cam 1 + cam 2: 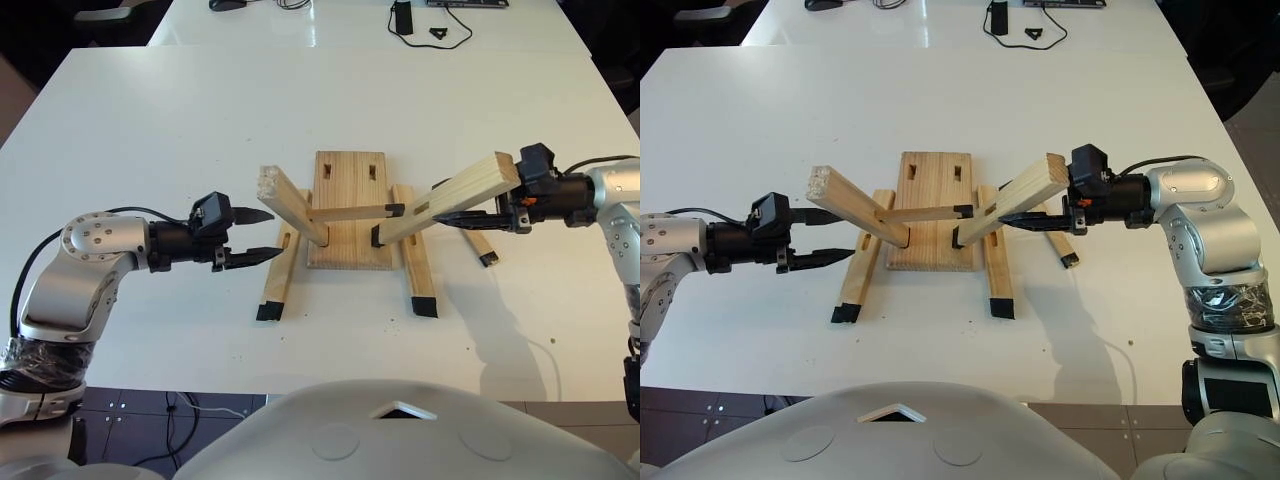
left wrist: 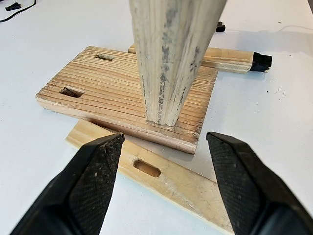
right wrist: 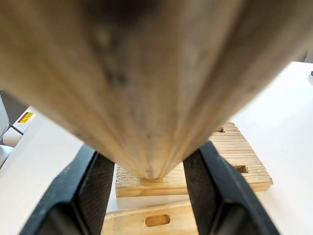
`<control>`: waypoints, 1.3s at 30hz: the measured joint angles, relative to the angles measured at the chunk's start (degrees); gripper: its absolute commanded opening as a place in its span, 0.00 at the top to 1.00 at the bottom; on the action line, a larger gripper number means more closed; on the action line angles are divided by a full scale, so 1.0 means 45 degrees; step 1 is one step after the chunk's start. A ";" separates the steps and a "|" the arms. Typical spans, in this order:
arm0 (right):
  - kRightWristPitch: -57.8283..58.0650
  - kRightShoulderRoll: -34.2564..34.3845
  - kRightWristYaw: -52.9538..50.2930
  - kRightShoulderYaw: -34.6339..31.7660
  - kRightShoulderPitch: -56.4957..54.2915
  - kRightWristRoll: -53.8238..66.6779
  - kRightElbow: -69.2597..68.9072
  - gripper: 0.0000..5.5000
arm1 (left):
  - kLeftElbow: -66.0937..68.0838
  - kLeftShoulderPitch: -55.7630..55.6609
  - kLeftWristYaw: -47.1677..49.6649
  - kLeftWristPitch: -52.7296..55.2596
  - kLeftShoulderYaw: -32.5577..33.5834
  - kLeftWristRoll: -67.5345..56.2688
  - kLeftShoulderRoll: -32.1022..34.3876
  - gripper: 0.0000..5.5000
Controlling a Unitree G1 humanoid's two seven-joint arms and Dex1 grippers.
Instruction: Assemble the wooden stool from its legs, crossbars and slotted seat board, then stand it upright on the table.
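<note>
wooden right leg (image 1: 460,198), clamped between the right gripper's (image 1: 445,212) fingers, leans on the seat board (image 1: 345,250), not yet joined to the crossbar (image 1: 350,212) on the left leg (image 1: 295,205). left gripper (image 1: 272,235) gapes wide, empty, with that leg just ahead of it. risk: unheld leg slips or joint pulls apart if the right gripper shifts.

Head stereo pair: the table (image 1: 120,120) is viewed from above and behind the arms, facing forward and down, and one scene is covered by both eyes. Left wrist: aimed close along its fingers (image 2: 83,191) at a leg (image 2: 168,58) and the board (image 2: 112,83). Right wrist: set closer still beneath the other leg (image 3: 146,73), and the board (image 3: 244,156) is shared with all other views.
</note>
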 measured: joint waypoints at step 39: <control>-0.1723 0.0083 0.1934 0.3038 -0.3481 -0.1342 0.2653 0.63 | -0.1144 -0.0420 0.0260 0.0614 -0.0399 -0.0581 -0.0730 0.43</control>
